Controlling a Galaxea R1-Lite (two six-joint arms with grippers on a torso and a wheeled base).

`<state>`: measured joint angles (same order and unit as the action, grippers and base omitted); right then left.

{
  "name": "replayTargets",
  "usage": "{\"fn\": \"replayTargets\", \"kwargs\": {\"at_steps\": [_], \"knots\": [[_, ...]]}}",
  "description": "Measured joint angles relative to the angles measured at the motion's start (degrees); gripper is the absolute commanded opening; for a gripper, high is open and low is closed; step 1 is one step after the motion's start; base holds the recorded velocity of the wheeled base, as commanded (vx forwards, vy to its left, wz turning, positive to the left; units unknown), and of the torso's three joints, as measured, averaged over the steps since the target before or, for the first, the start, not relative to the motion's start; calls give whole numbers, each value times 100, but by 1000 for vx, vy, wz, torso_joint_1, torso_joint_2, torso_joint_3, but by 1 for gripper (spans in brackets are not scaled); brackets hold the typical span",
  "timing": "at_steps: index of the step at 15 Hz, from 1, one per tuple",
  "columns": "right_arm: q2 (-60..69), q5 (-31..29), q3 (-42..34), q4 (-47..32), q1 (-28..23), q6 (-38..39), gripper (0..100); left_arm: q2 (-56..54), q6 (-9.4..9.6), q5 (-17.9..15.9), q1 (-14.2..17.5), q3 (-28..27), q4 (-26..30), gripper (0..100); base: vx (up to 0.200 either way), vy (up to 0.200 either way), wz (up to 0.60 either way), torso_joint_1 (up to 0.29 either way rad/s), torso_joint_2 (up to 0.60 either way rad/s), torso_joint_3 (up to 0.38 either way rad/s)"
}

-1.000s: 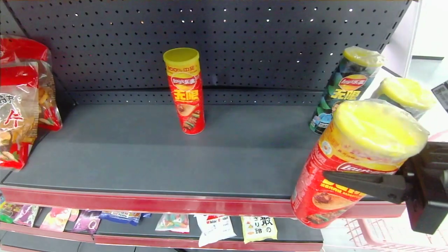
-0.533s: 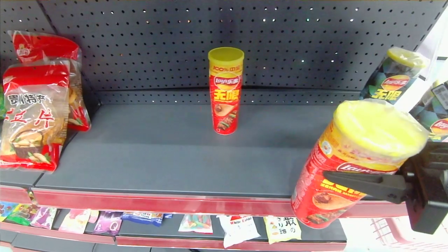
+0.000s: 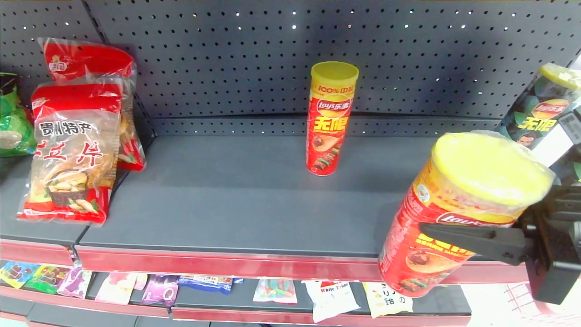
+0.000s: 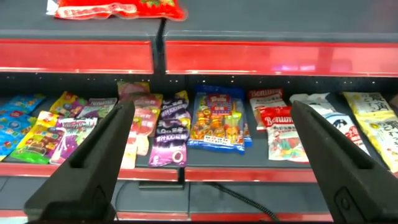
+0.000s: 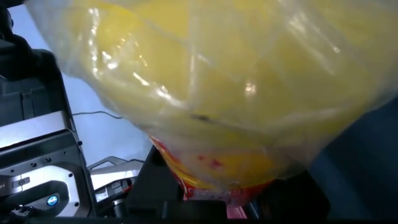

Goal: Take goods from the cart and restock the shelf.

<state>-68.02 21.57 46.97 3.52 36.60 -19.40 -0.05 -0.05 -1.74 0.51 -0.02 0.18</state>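
Our right gripper [image 3: 454, 213] clamps the red chip can [image 3: 431, 263] at four o'clock; our left gripper [image 4: 211, 115] gapes wide.

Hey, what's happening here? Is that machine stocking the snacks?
Yes. The robot's right gripper is clamped on a red chip can with a yellow lid, held tilted just off the front right edge of the grey shelf. A matching can stands upright near the shelf's back, with snack bags at the left end. The left gripper is open and holds nothing, lower down, facing the candy packets on the shelf below.
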Motion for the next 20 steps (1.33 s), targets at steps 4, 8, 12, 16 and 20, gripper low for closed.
{"fn": "replayTargets", "kwargs": {"at_steps": [4,8,12,16,20], "knots": [[0,9,-6,9,0,0,0,0,0,2,-2,2,0,100,0,0,0,0,0,0],[-9,16,10,15,-9,-1,0,0,5,0,0,2,-2,100,0,0,0,0,0,0],[-9,24,41,15,-7,-1,0,0,7,-2,0,2,-2,100,0,-50,0,2,1,1],[-27,30,55,6,-2,0,0,0,10,-2,0,-2,-5,100,0,-200,0,-4,1,6],[-72,33,105,15,-2,0,0,0,0,0,0,0,0,100,0,-100,0,6,0,2]]}}
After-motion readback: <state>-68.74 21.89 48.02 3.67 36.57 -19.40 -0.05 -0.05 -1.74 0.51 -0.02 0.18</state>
